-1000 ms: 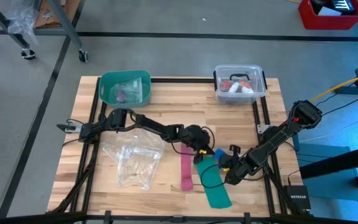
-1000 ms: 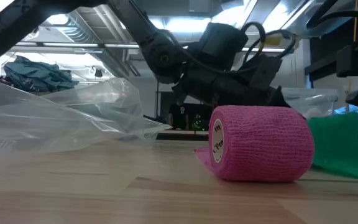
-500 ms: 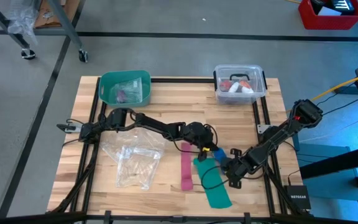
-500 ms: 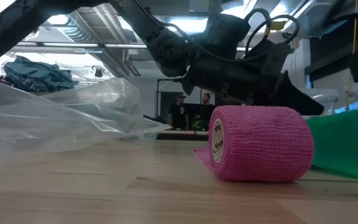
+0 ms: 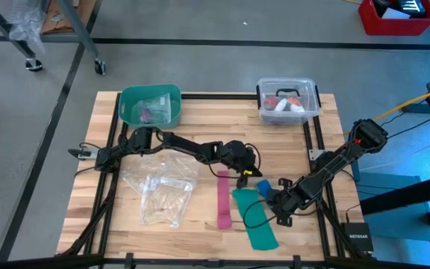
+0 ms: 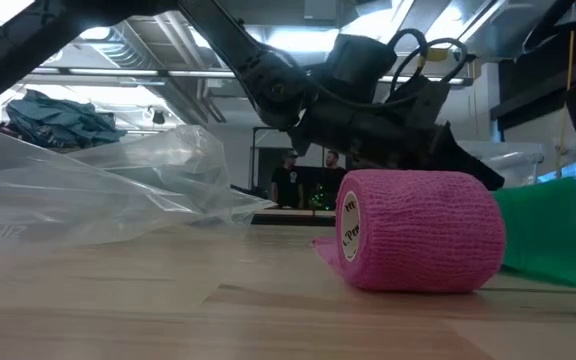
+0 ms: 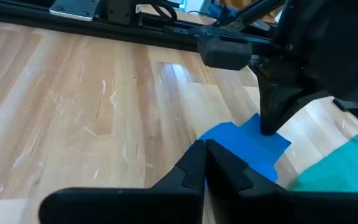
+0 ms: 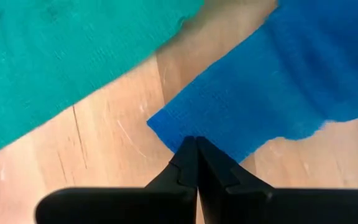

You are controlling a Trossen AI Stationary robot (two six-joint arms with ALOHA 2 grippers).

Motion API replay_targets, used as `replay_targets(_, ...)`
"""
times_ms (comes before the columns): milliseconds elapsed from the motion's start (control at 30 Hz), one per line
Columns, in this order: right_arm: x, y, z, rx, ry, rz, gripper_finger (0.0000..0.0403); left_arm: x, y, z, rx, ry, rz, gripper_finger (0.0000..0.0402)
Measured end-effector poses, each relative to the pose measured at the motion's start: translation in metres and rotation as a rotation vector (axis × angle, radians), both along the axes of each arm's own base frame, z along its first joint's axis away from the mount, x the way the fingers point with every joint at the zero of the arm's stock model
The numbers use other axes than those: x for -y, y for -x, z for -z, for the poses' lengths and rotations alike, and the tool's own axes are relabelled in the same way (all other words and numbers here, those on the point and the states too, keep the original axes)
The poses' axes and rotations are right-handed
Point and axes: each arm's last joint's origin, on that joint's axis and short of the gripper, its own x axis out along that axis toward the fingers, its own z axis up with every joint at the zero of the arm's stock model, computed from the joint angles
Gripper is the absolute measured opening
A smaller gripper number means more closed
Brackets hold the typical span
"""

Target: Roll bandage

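The bright blue bandage (image 5: 263, 187) lies flat on the wooden table right of centre, between both grippers; only a short piece of it shows (image 7: 247, 146). My right gripper (image 5: 269, 196) is shut and points steeply down onto it (image 8: 195, 142). My left gripper (image 5: 249, 174) reaches in from the table's left. It is shut (image 7: 204, 146) and held a little above the table, its tips just short of the bandage's nearest corner. My right gripper stands with its shut fingertips (image 7: 269, 123) on the bandage's flat surface, close to one edge (image 8: 185, 127). It comes from above, pointing steeply down. The bandage lies flat on the table beneath it. Whether the tips also pinch a layer, I cannot tell.
A pink strip (image 5: 224, 199) with a rolled end (image 6: 418, 230) lies left of the bandage. A wider teal strip (image 5: 256, 218) runs toward the near edge. Clear plastic bags (image 5: 159, 193) lie at the left. A green bin (image 5: 150, 104) and a clear box (image 5: 287, 101) stand at the far edge.
My left gripper has drawn a little toward the table's far edge and risen slightly, staying shut. The bandage has stayed flat under my right gripper.
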Motion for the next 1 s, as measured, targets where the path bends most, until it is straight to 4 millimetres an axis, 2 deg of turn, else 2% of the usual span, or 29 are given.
replay_targets(100, 0.0, 0.0, 0.0, 0.004, -0.005, 0.0, 0.0003, -0.001, 0.001, 0.001, -0.009, 0.001, 0.049, 0.0029)
replay_targets(233, 0.0, -0.001, -0.001, 0.025, 0.012, 0.006, 0.0007, 0.006, 0.004, 0.007, -0.067, 0.002, 0.127, 0.0079)
replay_targets(367, 0.0, -0.002, -0.001, 0.033, 0.02, 0.009, 0.0004, 0.018, 0.008, 0.014, -0.101, -0.111, 0.195, 0.0132)
replay_targets(500, 0.0, -0.002, -0.001, 0.034, 0.02, 0.01, 0.0004, 0.03, 0.007, 0.014, -0.089, -0.226, 0.145, 0.0169)
replay_targets(633, 0.0, -0.002, -0.001, 0.034, 0.02, 0.01, 0.0006, 0.036, 0.006, 0.013, -0.076, -0.298, 0.076, 0.0183)
replay_targets(1000, 0.0, -0.006, -0.002, 0.117, 0.061, 0.034, 0.0005, 0.037, 0.004, 0.01, -0.048, -0.277, 0.032, 0.0177)
